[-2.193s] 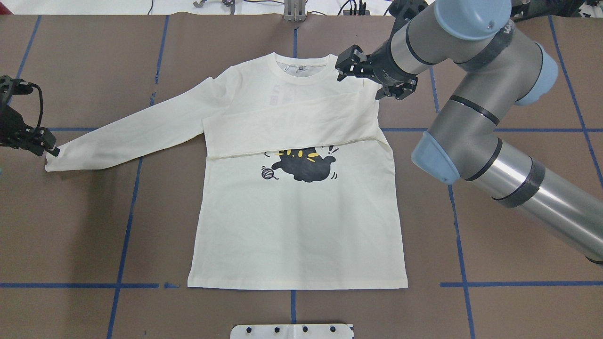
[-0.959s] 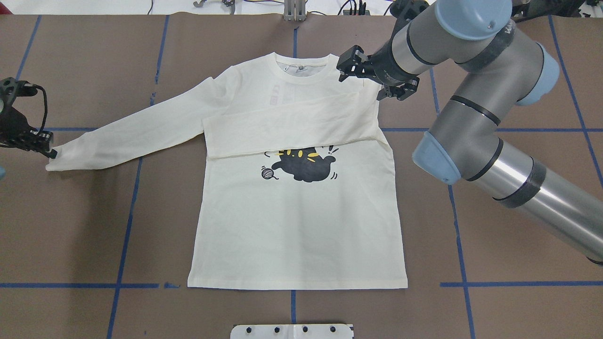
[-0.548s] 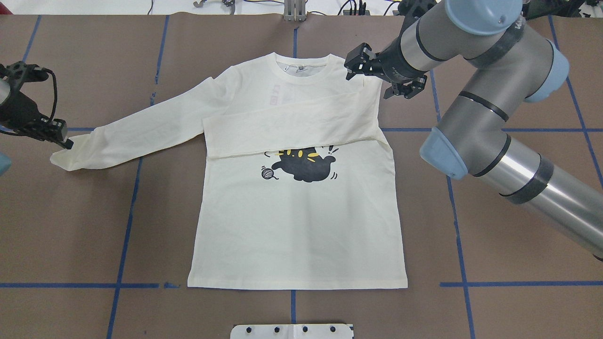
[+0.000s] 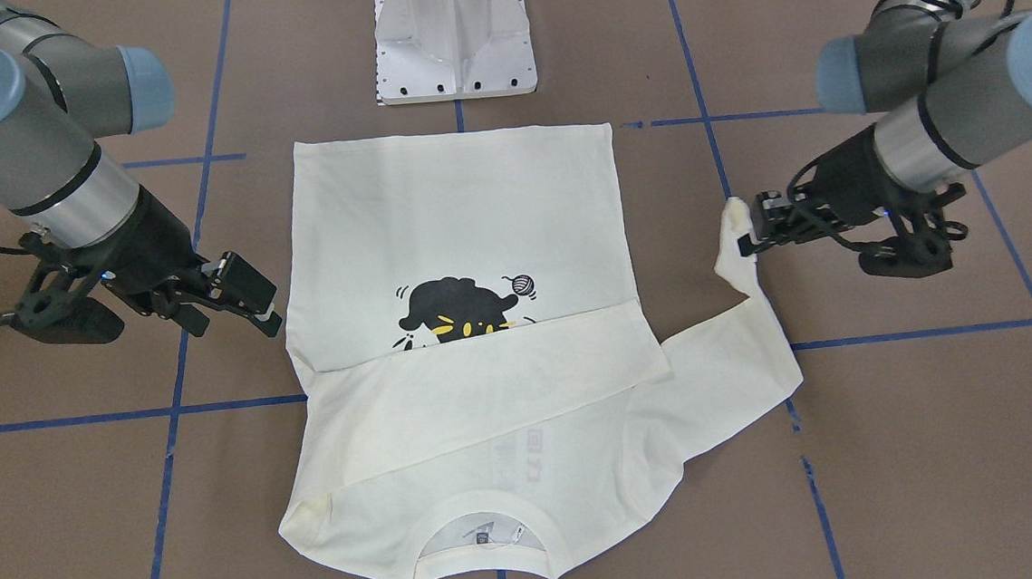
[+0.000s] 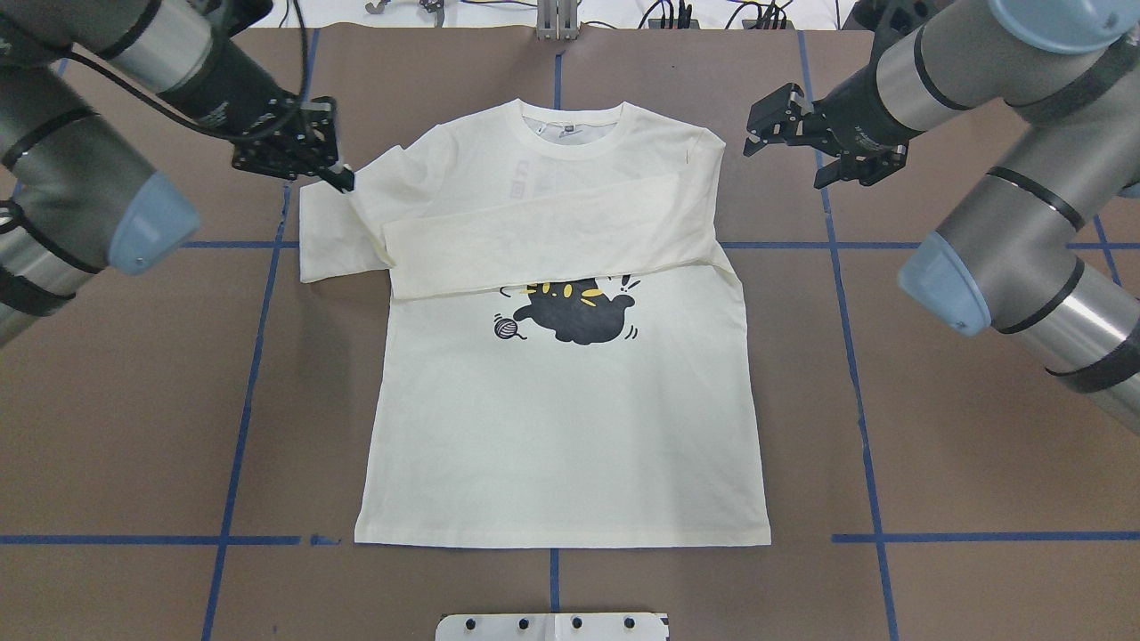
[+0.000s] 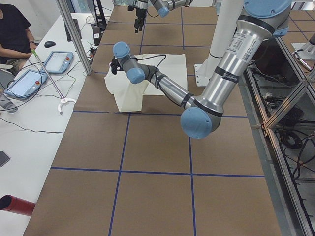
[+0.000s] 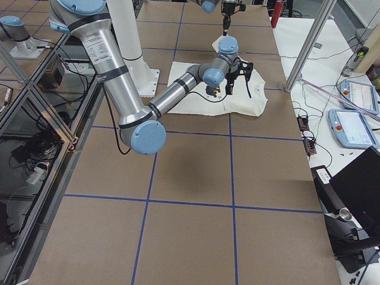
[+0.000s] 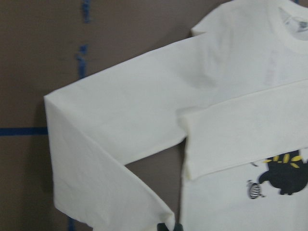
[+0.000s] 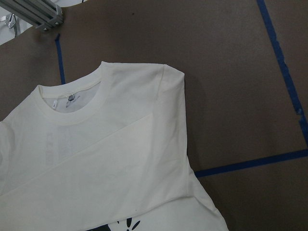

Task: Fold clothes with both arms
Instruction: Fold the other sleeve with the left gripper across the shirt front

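Brown paper (image 5: 134, 401) covers the table I work at, and blue tape lines (image 5: 239, 445) mark it into large squares. At my foot stands a white base pedestal (image 4: 454, 49) with dark bolt holes along its front edge. Along the far side I see aluminium posts (image 6: 74, 37) and a white side table (image 6: 29, 137). On it lie two teach pendants (image 6: 58, 61), a dark mouse (image 6: 49, 44) and loose black cables (image 6: 19, 123). A thin grabber stick (image 6: 49, 76) with a white claw end runs slantwise across it. A person in a black top (image 6: 12, 29) sits at that table. A red cylinder (image 6: 17, 205) lies at its near end, a dark phone (image 6: 2, 158) nearby.
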You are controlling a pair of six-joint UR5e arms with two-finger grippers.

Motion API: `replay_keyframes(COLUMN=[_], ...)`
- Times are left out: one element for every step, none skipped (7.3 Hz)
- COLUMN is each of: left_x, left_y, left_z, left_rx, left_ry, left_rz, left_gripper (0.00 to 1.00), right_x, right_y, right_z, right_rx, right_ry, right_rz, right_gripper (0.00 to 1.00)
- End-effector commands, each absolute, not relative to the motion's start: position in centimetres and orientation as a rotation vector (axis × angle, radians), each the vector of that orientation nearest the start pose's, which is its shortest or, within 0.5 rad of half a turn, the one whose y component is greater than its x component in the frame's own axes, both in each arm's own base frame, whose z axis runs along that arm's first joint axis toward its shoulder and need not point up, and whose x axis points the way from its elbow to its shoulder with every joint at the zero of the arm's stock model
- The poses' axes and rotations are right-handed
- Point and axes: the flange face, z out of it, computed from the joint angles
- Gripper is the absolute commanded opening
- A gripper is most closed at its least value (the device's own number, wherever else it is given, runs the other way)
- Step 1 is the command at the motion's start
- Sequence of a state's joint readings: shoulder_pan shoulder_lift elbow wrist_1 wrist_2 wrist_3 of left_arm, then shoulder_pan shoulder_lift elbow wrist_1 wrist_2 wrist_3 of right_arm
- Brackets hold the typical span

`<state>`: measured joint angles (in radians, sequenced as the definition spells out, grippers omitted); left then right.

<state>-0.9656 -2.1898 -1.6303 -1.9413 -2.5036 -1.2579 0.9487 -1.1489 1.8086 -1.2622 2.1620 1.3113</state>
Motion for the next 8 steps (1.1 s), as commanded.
replay_keyframes(left_x=[43.0, 49.0, 55.4, 60.7, 64.3, 66.0, 66.4, 66.3], left_y=[-55.7, -54.8, -52.7, -51.8, -52.5, -53.2, -53.8, -53.9], left_z=[8.9, 6.0, 4.6, 3.8, 4.2, 6.1, 6.0, 5.8], left_rx=[-0.042, 0.009, 0.046, 0.079, 0.115, 0.161, 0.189, 0.191], left_ry=[1.294, 1.303, 1.339, 1.350, 1.335, 1.353, 1.359, 1.363], left_rz=[-0.120, -0.116, -0.161, -0.179, -0.205, -0.227, -0.244, -0.245], left_gripper=[0.00, 0.00, 0.00, 0.00, 0.00, 0.00, 0.28, 0.56], right_x=[-26.8, -26.6, -26.5, -26.3, -26.1, -26.0, -25.6, -25.4], right_y=[-51.9, -51.7, -51.7, -51.8, -51.9, -51.8, -51.1, -50.9], right_z=[28.5, 29.0, 29.2, 29.2, 29.3, 29.3, 29.6, 29.7], right_rx=[0.090, 0.085, 0.085, 0.087, 0.088, 0.089, 0.090, 0.090], right_ry=[-1.087, -1.083, -1.080, -1.080, -1.079, -1.079, -1.080, -1.080], right_rz=[0.340, 0.341, 0.345, 0.349, 0.352, 0.350, 0.349, 0.350], right_gripper=[1.00, 1.00, 1.00, 1.00, 1.00, 1.00, 1.00, 1.00])
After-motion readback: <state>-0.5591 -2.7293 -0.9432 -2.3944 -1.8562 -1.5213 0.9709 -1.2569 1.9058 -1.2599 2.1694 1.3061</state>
